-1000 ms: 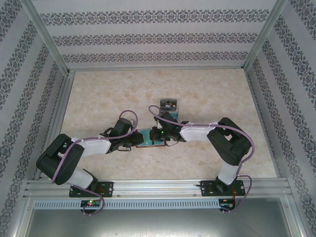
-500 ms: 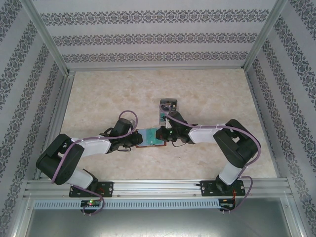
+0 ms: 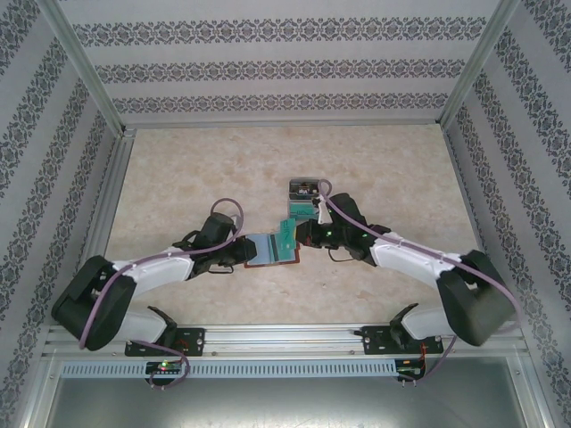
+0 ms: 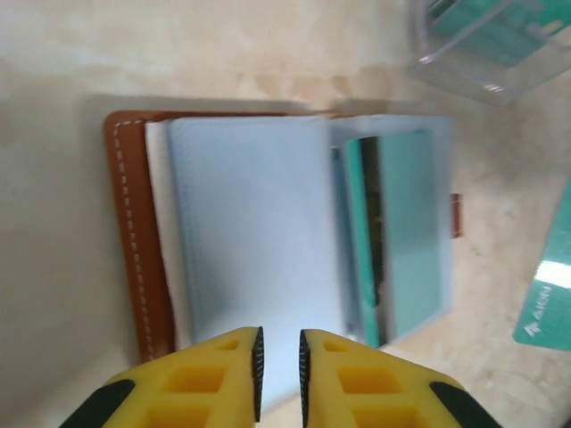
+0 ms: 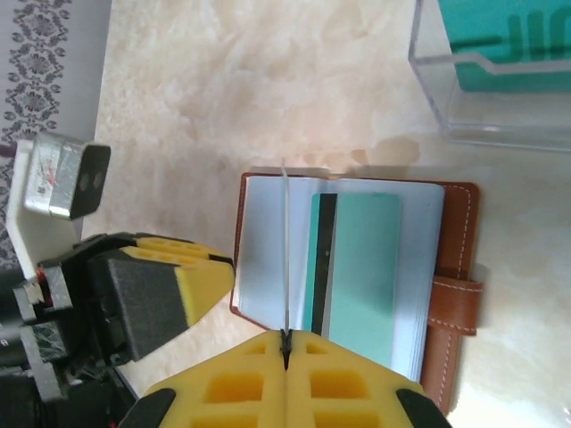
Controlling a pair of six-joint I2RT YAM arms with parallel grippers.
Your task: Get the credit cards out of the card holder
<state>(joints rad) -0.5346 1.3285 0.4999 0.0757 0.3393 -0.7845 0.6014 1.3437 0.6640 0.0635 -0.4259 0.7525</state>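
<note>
Right gripper point(image 5: 285, 341) pinches card point(image 3: 286, 234) (edge-on at wrist, teal from above) | left gripper point(image 4: 278, 346) nearly closed over card holder point(image 4: 241, 223)

my yellow fingers point(image 4: 205, 379), the reddish-brown card holder point(image 4: 134, 232) with white stitching and pale blue-grey panels, a teal card point(image 4: 549, 299), beige marbled table point(image 4: 53, 267), grey floral-striped walls point(image 3: 268, 36).

Black-and-white arms point(image 3: 147, 269); lilac cables point(image 3: 227, 202); yellow fingers point(image 4: 214, 374), black pads point(image 5: 143, 303)
</note>
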